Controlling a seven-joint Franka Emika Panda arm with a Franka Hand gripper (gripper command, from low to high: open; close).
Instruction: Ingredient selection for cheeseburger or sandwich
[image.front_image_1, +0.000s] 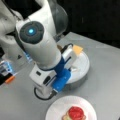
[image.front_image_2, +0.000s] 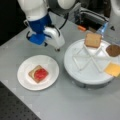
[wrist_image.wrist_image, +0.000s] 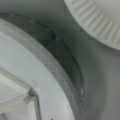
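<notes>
Nearest in a front view lies the plain white round paper plate (image.front_image_2: 25, 80) with a ribbed rim, on the smooth grey table (image.front_image_2: 75, 105). On it sits the started sandwich (image.front_image_2: 38, 73): one tan-brown square toast slice, flat, with a glossy red tomato disc on top; a little pale green shows at its edge in a front view (image.front_image_1: 74, 113).

Right of the plate stands a round white turntable tray (image.front_image_2: 75, 72), raised on a grey base and divided into wedges by thin white ribs. Three wedges at its far and right side hold the remaining ingredient pieces: a second tan-brown toast square (image.front_image_2: 92, 40), a dark-brown round patty (image.front_image_2: 113, 50) and a yellow cheese square (image.front_image_2: 113, 69) lying at the rim. The near and left wedges show only bare white.

The white and blue arm reaches down steeply from the far left, its wrist bent so the gripper (image.front_image_2: 57, 49) points at the table in the gap between the plate and the tray, just off the tray's left rim. Its jaws are wide open; nothing shows in them. The wrist view shows only the tray's rim (wrist_image.wrist_image: 50, 82), the grey table and the plate's ribbed edge (wrist_image.wrist_image: 100, 22).
</notes>
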